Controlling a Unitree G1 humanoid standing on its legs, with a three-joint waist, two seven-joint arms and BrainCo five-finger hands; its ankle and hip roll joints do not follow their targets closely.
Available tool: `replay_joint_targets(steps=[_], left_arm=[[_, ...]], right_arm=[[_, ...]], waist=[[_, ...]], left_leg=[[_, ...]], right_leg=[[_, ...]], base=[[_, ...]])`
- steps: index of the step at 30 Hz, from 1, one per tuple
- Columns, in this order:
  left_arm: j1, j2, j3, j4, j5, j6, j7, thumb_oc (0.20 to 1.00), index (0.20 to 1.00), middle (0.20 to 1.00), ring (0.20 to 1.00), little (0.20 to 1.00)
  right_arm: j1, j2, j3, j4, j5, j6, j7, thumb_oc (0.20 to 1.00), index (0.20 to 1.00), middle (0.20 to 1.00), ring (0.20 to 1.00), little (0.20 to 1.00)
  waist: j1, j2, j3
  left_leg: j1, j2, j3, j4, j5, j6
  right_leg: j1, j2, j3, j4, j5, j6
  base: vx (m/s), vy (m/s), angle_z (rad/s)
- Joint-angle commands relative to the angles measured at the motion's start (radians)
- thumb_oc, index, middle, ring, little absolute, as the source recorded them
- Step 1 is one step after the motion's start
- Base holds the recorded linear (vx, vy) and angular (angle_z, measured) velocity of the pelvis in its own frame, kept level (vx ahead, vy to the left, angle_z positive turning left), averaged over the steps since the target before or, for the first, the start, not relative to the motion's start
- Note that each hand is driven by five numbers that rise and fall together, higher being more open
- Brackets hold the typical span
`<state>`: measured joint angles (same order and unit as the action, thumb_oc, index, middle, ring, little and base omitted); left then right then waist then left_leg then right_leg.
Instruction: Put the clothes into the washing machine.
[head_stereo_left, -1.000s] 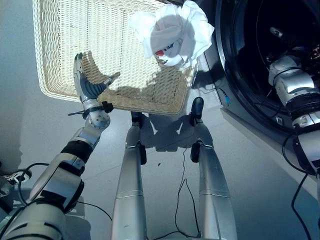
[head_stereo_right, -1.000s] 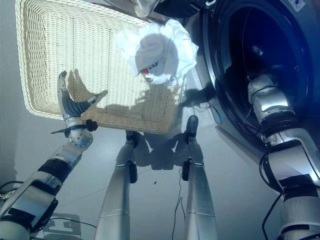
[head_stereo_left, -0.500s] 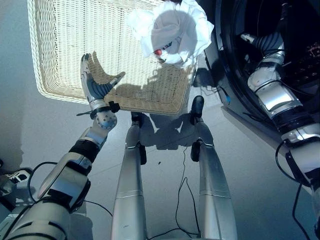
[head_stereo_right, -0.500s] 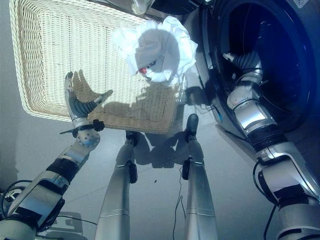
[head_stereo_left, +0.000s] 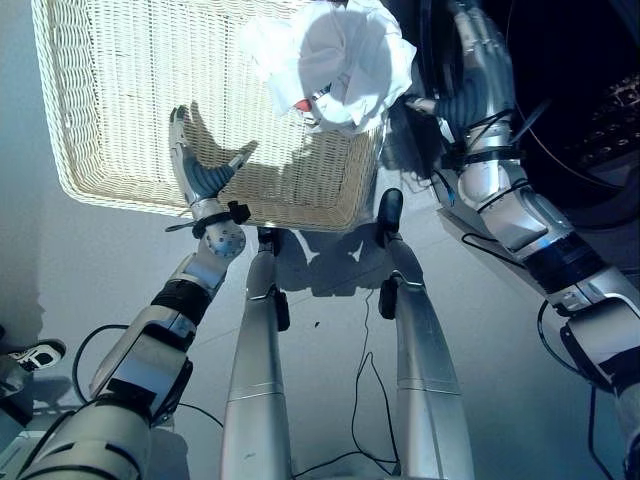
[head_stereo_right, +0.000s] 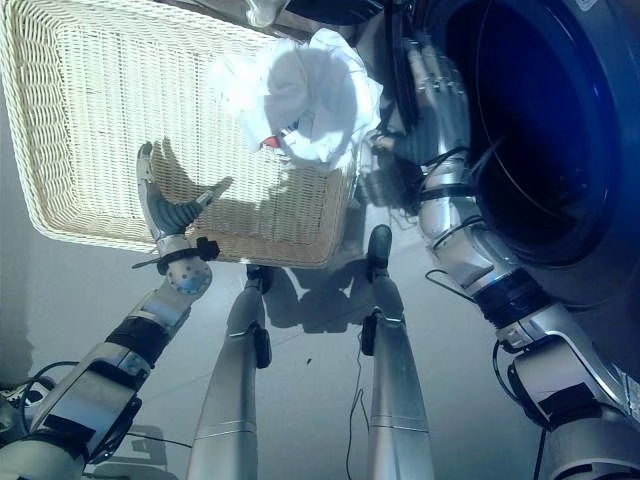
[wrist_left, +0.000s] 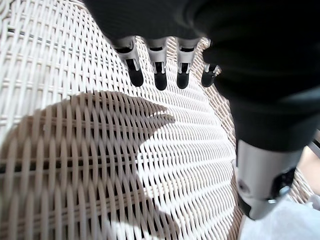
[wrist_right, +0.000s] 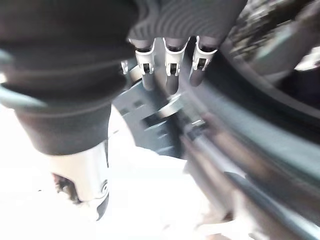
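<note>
One white garment (head_stereo_left: 335, 60), one wicker basket (head_stereo_left: 120, 100), one washing machine (head_stereo_right: 540, 130).
Left hand (head_stereo_left: 195, 165) and right hand (head_stereo_left: 478, 75): fingers straight, holding nothing; left wrist view shows bare weave.

A wide wicker basket (head_stereo_left: 120, 90) of cream colour stands on a smooth pale grey floor (head_stereo_left: 520, 330). The basket is rectangular and shallow, with a low woven wall and rounded corners, and its bottom is a tight weave of thin strips. At the lower left edge, a small white and dark object (head_stereo_left: 30, 355) lies on the floor; what it is I cannot tell.
</note>
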<state>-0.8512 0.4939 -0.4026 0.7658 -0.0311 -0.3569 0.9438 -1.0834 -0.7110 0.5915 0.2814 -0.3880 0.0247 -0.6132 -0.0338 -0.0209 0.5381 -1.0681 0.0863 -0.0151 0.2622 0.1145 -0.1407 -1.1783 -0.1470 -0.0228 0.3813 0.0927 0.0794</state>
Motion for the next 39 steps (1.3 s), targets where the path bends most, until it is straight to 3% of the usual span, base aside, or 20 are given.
replay_joint_targets(steps=[1,10,13,14,15,16,22,29,39], left_arm=[[-0.022,-0.003,0.054,-0.007,0.028,-0.002,0.026,1.000,1.000,1.000,1.000,1.000],[-0.064,-0.015,0.033,0.025,0.013,0.001,-0.015,1.000,1.000,1.000,1.000,1.000],[-0.064,-0.015,0.033,0.025,0.013,0.001,-0.015,1.000,1.000,1.000,1.000,1.000],[-0.071,-0.017,0.029,0.032,0.009,0.000,-0.019,1.000,1.000,1.000,1.000,1.000],[-0.109,-0.025,0.008,0.054,-0.004,0.003,-0.030,1.000,1.000,1.000,1.000,1.000],[-0.122,-0.023,0.004,0.060,-0.007,0.001,-0.036,1.000,1.000,1.000,1.000,1.000],[-0.139,-0.028,-0.017,0.074,-0.019,0.000,-0.045,1.000,1.000,1.000,1.000,1.000],[-0.159,-0.036,-0.046,0.084,-0.026,0.000,-0.052,1.000,1.000,1.000,1.000,1.000],[-0.180,-0.033,-0.063,0.090,-0.028,0.005,-0.048,1.000,1.000,1.000,1.000,1.000]], right_arm=[[-0.050,-0.011,0.061,-0.044,-0.078,-0.052,0.015,1.000,1.000,1.000,1.000,1.000],[-0.199,0.071,0.193,0.075,-0.057,0.036,0.056,1.000,1.000,1.000,1.000,1.000],[-0.199,0.071,0.193,0.075,-0.057,0.036,0.056,1.000,1.000,1.000,1.000,1.000],[-0.219,0.083,0.208,0.099,-0.053,0.051,0.063,1.000,1.000,1.000,1.000,1.000],[-0.295,0.123,0.284,0.226,-0.014,0.123,0.085,1.000,1.000,1.000,1.000,1.000],[-0.319,0.128,0.301,0.269,0.004,0.144,0.095,1.000,1.000,1.000,1.000,1.000],[-0.356,0.155,0.345,0.420,0.062,0.181,0.114,1.000,1.000,1.000,1.000,1.000],[-0.388,0.187,0.364,0.604,0.068,0.232,0.221,1.000,1.000,1.000,1.000,1.000],[-0.395,0.197,0.400,0.703,-0.067,0.286,0.386,1.000,1.000,1.000,1.000,1.000]], waist=[[0.014,0.029,-0.018],[0.047,0.042,-0.018],[0.047,0.042,-0.018],[0.053,0.044,-0.018],[0.072,0.051,-0.018],[0.077,0.054,-0.018],[0.097,0.062,-0.018],[0.118,0.073,-0.018],[0.127,0.076,-0.018]], left_leg=[[-0.018,-0.097,-0.007,0.052,-0.033,0.056],[-0.016,-0.109,-0.018,0.063,-0.033,0.053],[-0.016,-0.109,-0.018,0.063,-0.033,0.053],[-0.015,-0.110,-0.019,0.063,-0.031,0.053],[-0.021,-0.115,-0.027,0.062,-0.025,0.054],[-0.030,-0.119,-0.031,0.060,-0.017,0.055],[-0.029,-0.123,-0.039,0.058,-0.017,0.057],[-0.043,-0.129,-0.049,0.058,-0.010,0.064],[-0.051,-0.131,-0.056,0.053,-0.002,0.068]], right_leg=[[0.040,0.070,-0.098,-0.021,0.021,0.048],[0.047,0.064,-0.110,-0.016,0.016,0.044],[0.047,0.064,-0.110,-0.016,0.016,0.044],[0.049,0.062,-0.112,-0.016,0.016,0.043],[0.044,0.055,-0.122,-0.011,0.018,0.041],[0.035,0.052,-0.126,-0.013,0.026,0.039],[0.037,0.045,-0.136,-0.010,0.028,0.040],[0.024,0.036,-0.150,-0.004,0.037,0.041],[0.018,0.032,-0.159,-0.006,0.047,0.043]], base=[[0.00,0.000,0.00],[0.00,-0.009,0.03],[0.00,-0.005,0.02],[0.01,-0.022,0.04],[0.01,-0.028,0.06],[0.02,-0.029,0.04],[0.01,-0.012,0.06],[0.01,-0.006,0.01],[0.01,-0.004,0.03]])
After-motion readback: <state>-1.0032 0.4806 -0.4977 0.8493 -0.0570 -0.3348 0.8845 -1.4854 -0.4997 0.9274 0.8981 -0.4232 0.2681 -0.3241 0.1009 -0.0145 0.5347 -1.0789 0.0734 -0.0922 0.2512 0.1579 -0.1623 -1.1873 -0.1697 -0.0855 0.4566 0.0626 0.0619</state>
